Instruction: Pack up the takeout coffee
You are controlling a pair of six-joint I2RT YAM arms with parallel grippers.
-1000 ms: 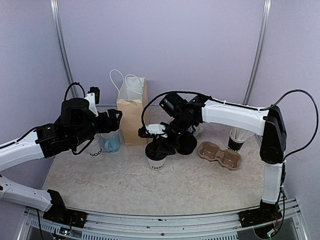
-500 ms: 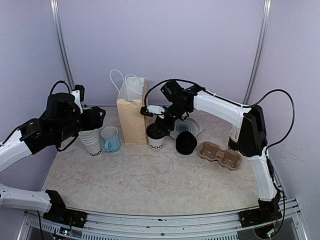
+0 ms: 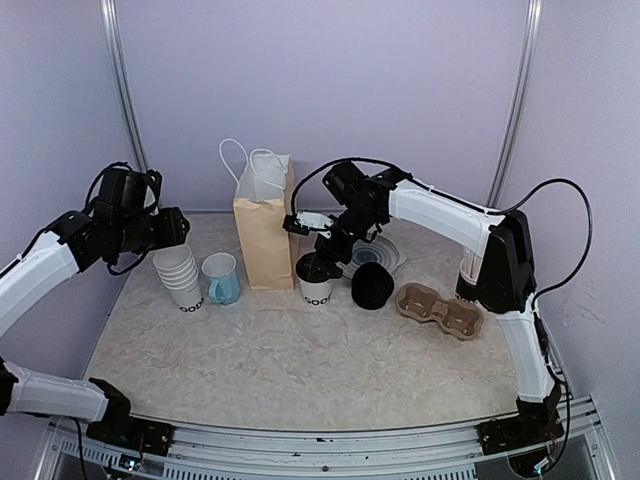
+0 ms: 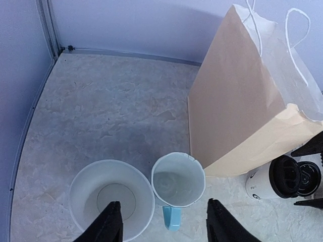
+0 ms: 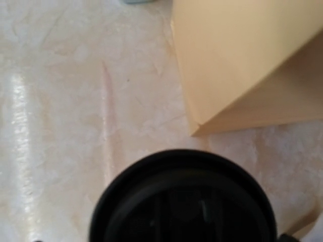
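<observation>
- Set down over the lid of the takeout coffee [image 3: 316, 291] with the right gripper [image 3: 318, 262]; the jaws are slack, not pinching.
- Brought in from mid-desk [image 3: 300, 370] within the last second; now upright at 3 o'clock of the paper bag [image 3: 264, 238], not inside.
- Pulled back toward 9 o'clock with the left gripper [image 4: 163, 202], jaws spread above cup stack [image 4: 111, 199] and mug [image 4: 177, 181].
- Probably pressing the lid onto the cup.

Reaches in from the left edge of the frame with the left arm, elbow bent, left claw [image 3: 180, 228] at mid-left with fingers [image 4: 112, 222] spread apart. Stretches the right arm up the right side and across to centre, wrist tipped down, right claw [image 3: 318, 262] open over the takeout coffee [image 3: 316, 292].
</observation>
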